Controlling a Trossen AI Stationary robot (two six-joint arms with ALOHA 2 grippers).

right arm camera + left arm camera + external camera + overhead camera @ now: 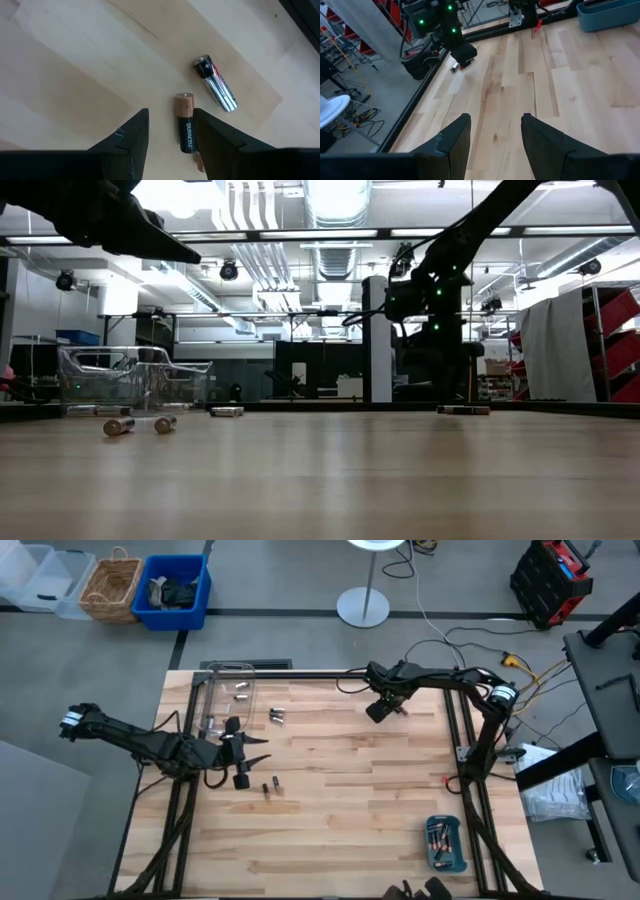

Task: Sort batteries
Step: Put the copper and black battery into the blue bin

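Three batteries lie flat on the wood under my right gripper. One is black and copper, another silver, and the third, partly hidden, shows a copper end. The right gripper is open and raised. Its fingers stand on either side of the black and copper cell, above it. My left gripper is open and empty, raised over the table's left half. More batteries lie loose, and some are in the clear box.
The clear plastic box stands at the far left of the table. A teal tray holding several batteries sits at the near right. Black frame rails run along the table's sides. Bare wood lies in the middle.
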